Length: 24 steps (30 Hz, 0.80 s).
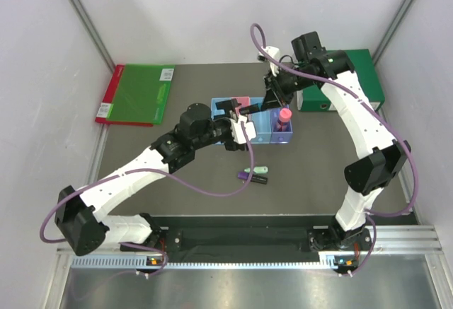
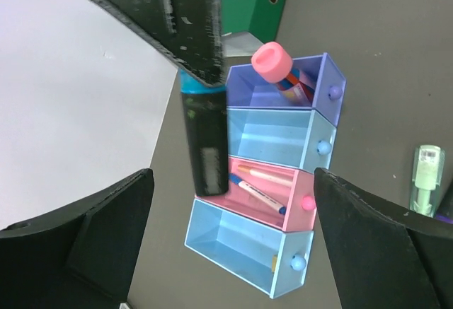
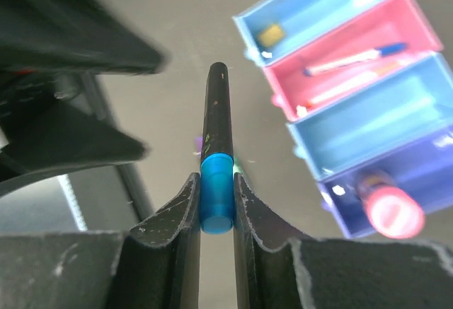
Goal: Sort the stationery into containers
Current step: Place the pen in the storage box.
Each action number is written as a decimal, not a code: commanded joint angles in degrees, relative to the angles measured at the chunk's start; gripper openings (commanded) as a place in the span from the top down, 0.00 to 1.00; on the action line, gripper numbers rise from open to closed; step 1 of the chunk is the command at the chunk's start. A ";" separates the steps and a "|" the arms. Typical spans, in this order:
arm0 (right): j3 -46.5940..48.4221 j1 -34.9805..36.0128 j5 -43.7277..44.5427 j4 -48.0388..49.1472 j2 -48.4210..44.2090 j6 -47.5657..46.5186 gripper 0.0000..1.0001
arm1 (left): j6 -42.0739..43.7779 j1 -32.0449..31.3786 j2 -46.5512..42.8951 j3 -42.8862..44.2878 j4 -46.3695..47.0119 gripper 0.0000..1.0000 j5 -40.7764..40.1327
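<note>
The right gripper (image 3: pixel 216 199) is closed on the black-blue marker (image 3: pixel 216 153), pinching its blue end between both fingers; the black body sticks out beyond the fingertips. The left gripper (image 2: pixel 233 231) stands wide open with nothing between its fingers, and the marker hangs just in front of it, above the containers (image 1: pixel 251 121).

These 4 joined bins sit near the middle of the tabletop (image 1: pixel 318 167), toward its far edge. The pink bin (image 2: pixel 263 192) holds 2 thin pens: the white-blue pen (image 2: pixel 260 194) and the pink-white pen (image 2: pixel 263 175). The purple-blue bin (image 2: pixel 283 86) holds the stubby pink-capped piece (image 2: pixel 272 61). The 2 blue bins hold no pens.

The mint green marker (image 1: pixel 259 170) and the purple-black marker (image 1: pixel 253 177) lie side by side on the tabletop, nearer the front edge than the bins.
</note>
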 commanded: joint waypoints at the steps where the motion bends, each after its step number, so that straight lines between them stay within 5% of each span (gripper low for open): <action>1: 0.69 -0.29 11.04 5.94 1.38 1.96 1.00 | 2.57 -0.23 -3.69 -2.47 -3.11 0.01 2.62; 8: 0.87 0.15 35.13 14.63 6.30 1.71 1.00 | 10.10 -0.23 -1.42 -4.68 -16.64 0.01 13.51; 16: -2.64 1.03 39.19 21.41 7.89 -0.06 1.00 | 18.83 -0.23 6.49 -7.84 -22.11 0.03 21.34; 24: -3.96 3.31 39.89 22.73 9.73 0.56 1.00 | 21.38 -0.32 14.14 -8.55 -20.35 0.04 20.03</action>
